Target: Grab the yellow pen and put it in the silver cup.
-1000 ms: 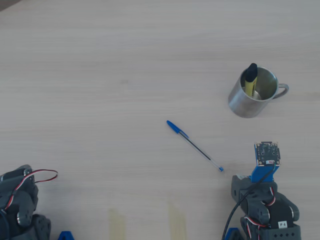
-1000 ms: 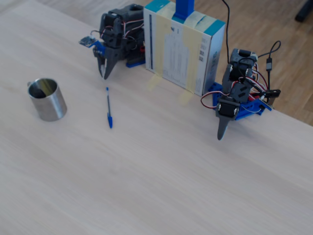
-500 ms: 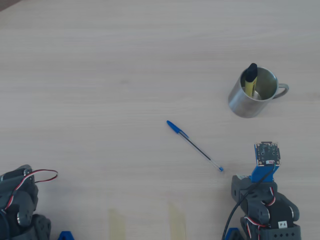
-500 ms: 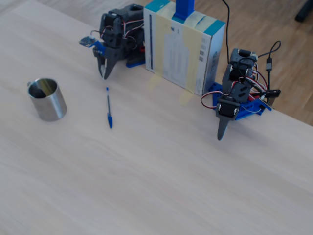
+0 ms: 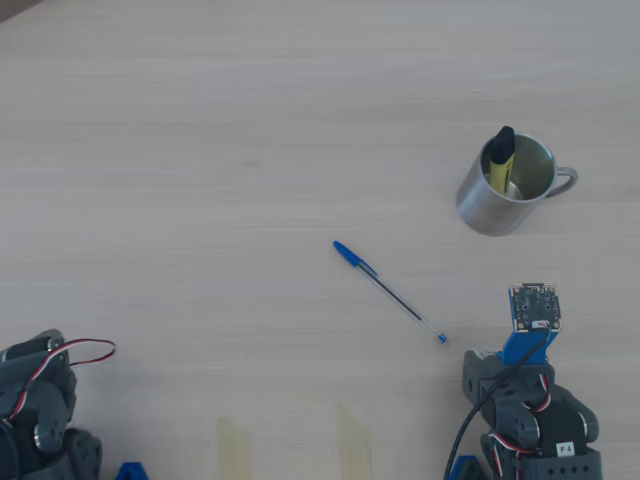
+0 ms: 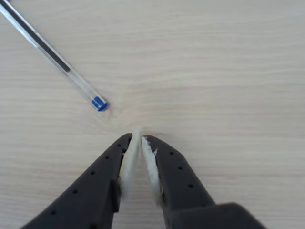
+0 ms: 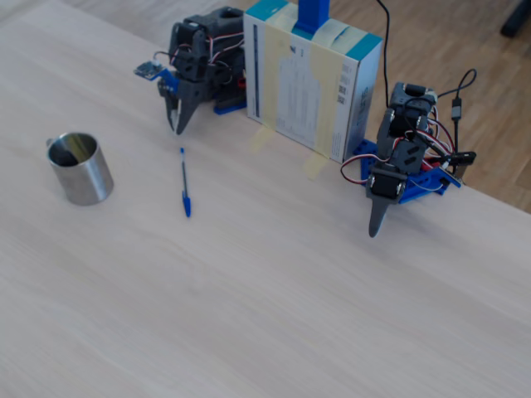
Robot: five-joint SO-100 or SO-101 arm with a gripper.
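One pen, yellow, standing near-upright inside the cup, black cap above the rim; gripper, jaws closed and empty, near the ballpoint lying on the table; task judged complete.

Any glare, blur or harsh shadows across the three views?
Overhead view: even light, soft shadows, mild reflections on the silver cup. Wrist view: sharp, gripper and blue pen crisp. Fixed view: slightly soft, no glare.

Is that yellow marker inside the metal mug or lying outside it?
Inside. The yellow pen stands slanted in the silver cup, black cap poking above the rim.
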